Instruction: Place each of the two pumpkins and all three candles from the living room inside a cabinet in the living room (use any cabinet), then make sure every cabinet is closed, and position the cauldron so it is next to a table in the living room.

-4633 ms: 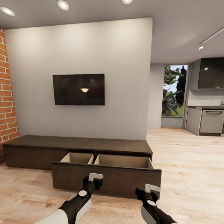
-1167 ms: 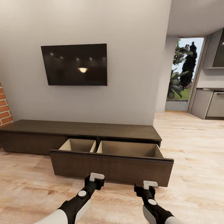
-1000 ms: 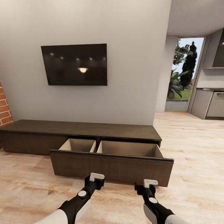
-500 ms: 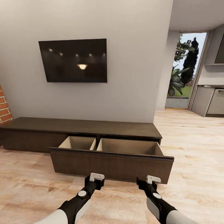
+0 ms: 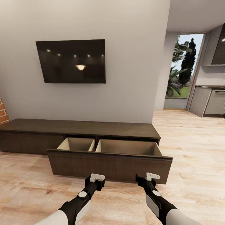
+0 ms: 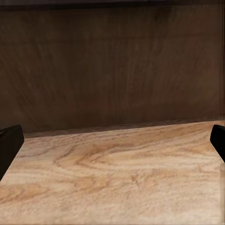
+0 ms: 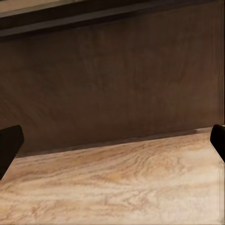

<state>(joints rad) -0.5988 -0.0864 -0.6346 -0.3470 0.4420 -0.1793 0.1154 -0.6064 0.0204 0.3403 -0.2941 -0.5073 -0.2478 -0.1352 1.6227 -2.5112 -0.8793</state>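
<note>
Dark brown wooden cabinet (image 5: pixel 78 128) runs low along the grey wall under a black television (image 5: pixel 70 61), its wide drawer (image 5: pixel 109 164) pulled out over the pale wood floor (image 5: pixel 193 150), beige interior bare. Left gripper (image 5: pixel 96 178) and right gripper (image 5: pixel 152 177) hover just before the drawer front, both jaws spread wide, holding nothing.

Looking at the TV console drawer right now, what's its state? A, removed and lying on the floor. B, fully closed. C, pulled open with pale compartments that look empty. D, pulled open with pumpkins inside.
C: the cabinet has its wide drawer pulled out, and the visible parts of its pale beige compartments hold nothing.
</note>
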